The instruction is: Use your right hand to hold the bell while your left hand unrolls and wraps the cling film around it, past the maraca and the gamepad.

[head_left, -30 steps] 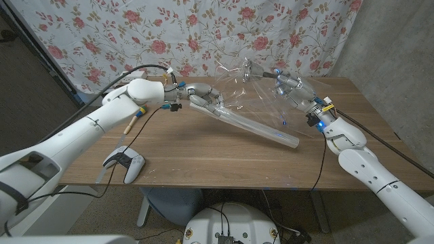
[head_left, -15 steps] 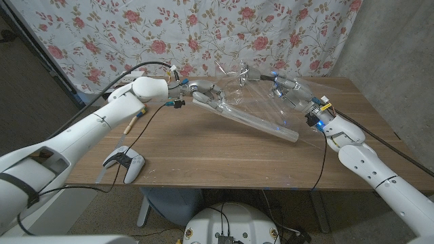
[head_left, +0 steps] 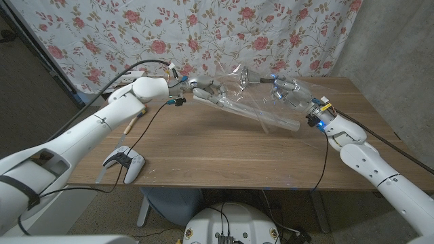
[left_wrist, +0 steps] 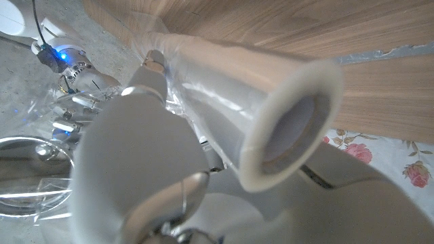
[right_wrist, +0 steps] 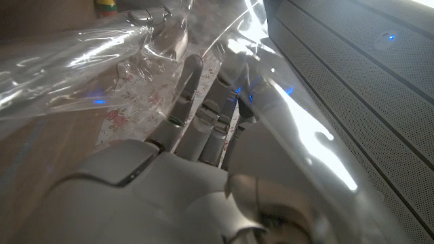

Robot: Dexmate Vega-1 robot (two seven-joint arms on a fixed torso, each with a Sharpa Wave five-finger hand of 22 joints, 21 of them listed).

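Over the tabletop (head_left: 224,152): the cling film roll (head_left: 247,113) has lifted at its far end since a second ago, its sheet now drawn closer round the bell (head_left: 245,73), so wrapping is advancing. Left hand (head_left: 203,90) grips the roll's near end; right hand (head_left: 288,90) holds the bell by its handle, at the far edge. Count: one roll, one gamepad (head_left: 125,163), one bell; maraca (head_left: 133,120) one, partly hidden

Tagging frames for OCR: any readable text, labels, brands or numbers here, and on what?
None readable.
Cling film roll: no print shows on it, nor on its core end in the left wrist view.
Gamepad: any markings too small to read.
Backdrop cloth: a rose pattern, no lettering.
Arms and both hands: no legible label.
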